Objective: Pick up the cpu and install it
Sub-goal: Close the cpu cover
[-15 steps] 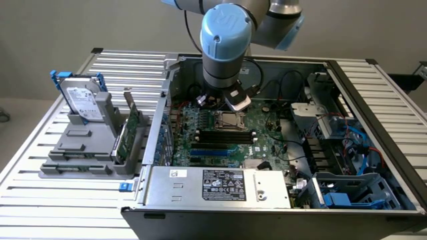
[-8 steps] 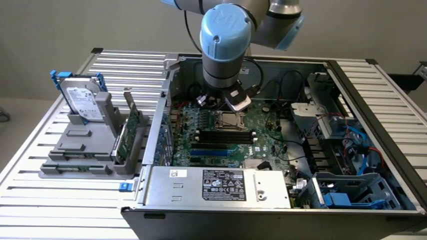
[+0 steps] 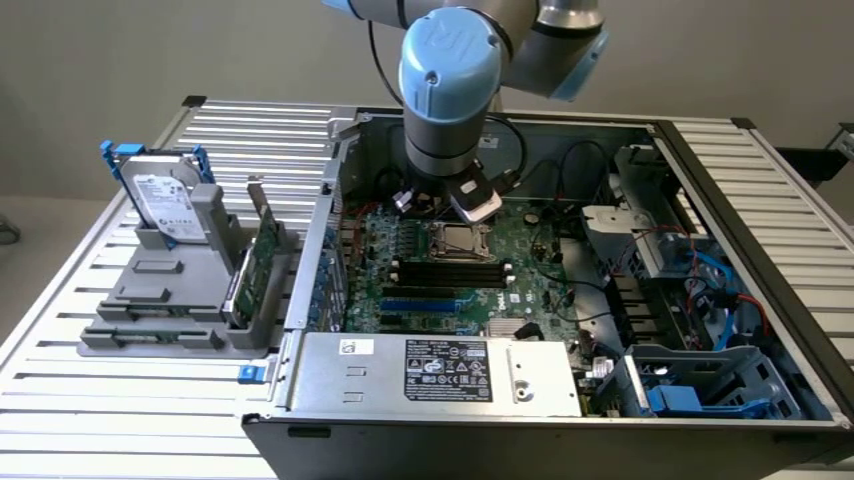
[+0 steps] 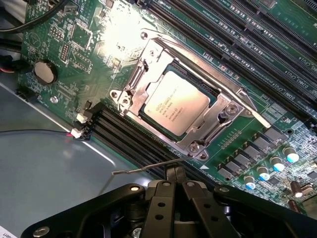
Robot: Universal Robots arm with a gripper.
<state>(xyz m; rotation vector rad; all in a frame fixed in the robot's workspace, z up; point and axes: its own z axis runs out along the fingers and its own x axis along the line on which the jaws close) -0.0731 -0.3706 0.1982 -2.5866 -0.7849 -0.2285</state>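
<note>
The cpu (image 4: 176,102) is a small silver square with printed text. It lies flat in the motherboard socket, and the metal frame (image 4: 148,59) is folded down around its edges. In the exterior view the socket with the cpu (image 3: 462,241) sits mid-board, directly under the arm's wrist (image 3: 454,190). My gripper (image 4: 174,172) is shut, its black fingers pressed together with nothing between them. The tips sit right at the thin wire socket lever (image 4: 143,169), which sticks out beside the frame. I cannot tell whether they touch it.
The open computer case (image 3: 747,200) rests on a slatted metal table. A hard drive (image 3: 167,205) with blue handles stands in a grey holder at the exterior view's left, beside an upright green card (image 3: 254,265). The power supply (image 3: 441,372) fills the case front; memory slots (image 3: 447,270) flank the socket.
</note>
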